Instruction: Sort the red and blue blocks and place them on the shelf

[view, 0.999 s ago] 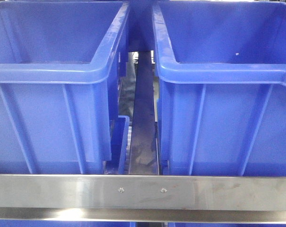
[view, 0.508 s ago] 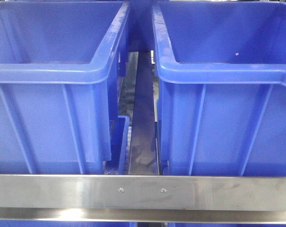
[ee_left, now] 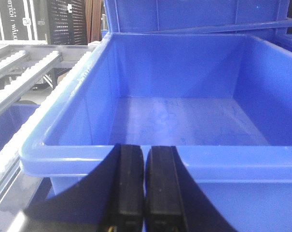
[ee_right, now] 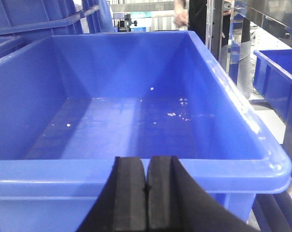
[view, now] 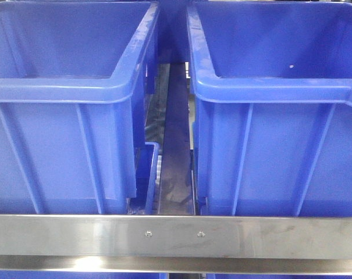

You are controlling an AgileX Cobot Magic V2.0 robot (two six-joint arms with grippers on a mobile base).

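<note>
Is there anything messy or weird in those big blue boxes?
A little. The right bin has small white crumbs scattered on its floor. The left bin looks bare apart from faint scuffs. No blocks show anywhere.

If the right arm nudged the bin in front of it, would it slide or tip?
The right bin looks empty, so probably light. Its wide flat floor suggests sliding, not tipping. Thick rim and ribbed walls suggest stiffness. The right gripper is closed.

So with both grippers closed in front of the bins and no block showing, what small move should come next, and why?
Probably pull both arms back to go find the blocks. The left gripper and right gripper are shut on nothing, each facing a blue bin with no cube inside. Neither the red nor the blue block shows in any view.
</note>
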